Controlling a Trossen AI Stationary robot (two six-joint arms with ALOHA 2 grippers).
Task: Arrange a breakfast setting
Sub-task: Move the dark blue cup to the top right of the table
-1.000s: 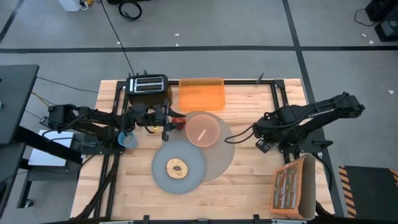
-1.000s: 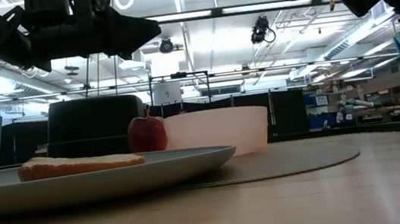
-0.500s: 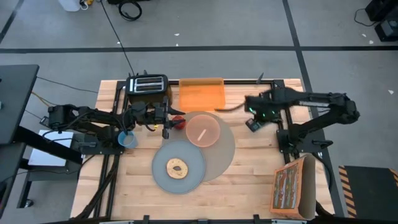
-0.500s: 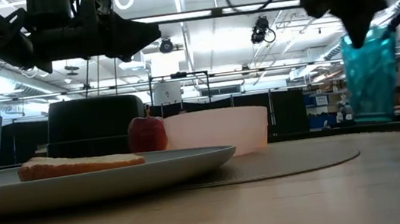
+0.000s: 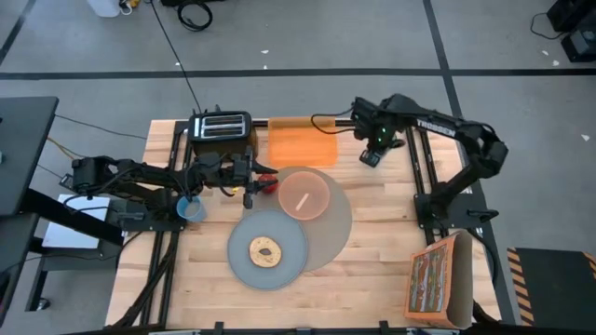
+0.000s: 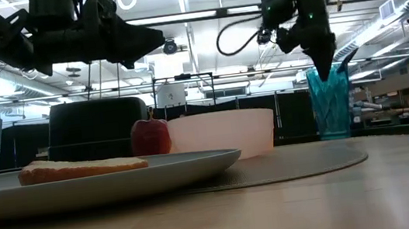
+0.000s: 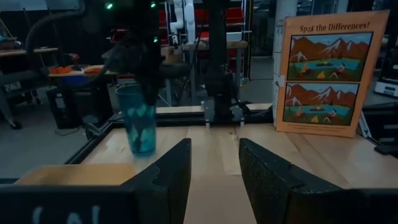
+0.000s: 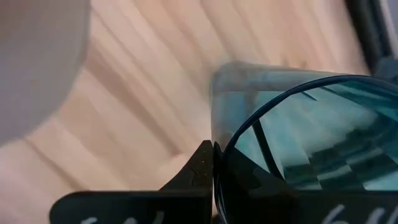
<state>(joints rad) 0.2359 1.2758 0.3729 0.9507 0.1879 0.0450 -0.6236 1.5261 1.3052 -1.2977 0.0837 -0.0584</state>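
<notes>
The grey mat (image 5: pixel 328 233) lies mid-table. On it stand the pink bowl (image 5: pixel 304 194), with the spoon (image 5: pixel 300 199) inside, and the blue-grey plate (image 5: pixel 279 265) with the bagel (image 5: pixel 265 249). The red apple (image 5: pixel 269 182) sits left of the bowl, and the small blue cup (image 5: pixel 191 209) farther left. My left gripper (image 5: pixel 250 184) is open and empty, raised just left of the apple. My right gripper (image 5: pixel 372 154) is shut on a teal glass (image 6: pixel 330 103) near the far edge, right of the orange container. My right gripper holds the teal glass by its rim (image 8: pixel 233 140), one finger inside the glass and one finger (image 8: pixel 199 167) outside. The fingers come from above, pointing down. The glass is upright below them; whether its base (image 6: pixel 334 134) touches the table, I cannot tell.
A black toaster (image 5: pixel 222 128) and an orange container (image 5: pixel 301 141) stand along the far edge. A picture card (image 5: pixel 436 279) stands at the near right corner. Black rails (image 5: pixel 419 158) run along the table's right side. Bare wood lies right of the mat.
My right gripper has carried the teal glass from the table's right side toward the far edge and somewhat left, keeping it upright, and has brought it near the orange container. My left gripper has stayed by the apple.
</notes>
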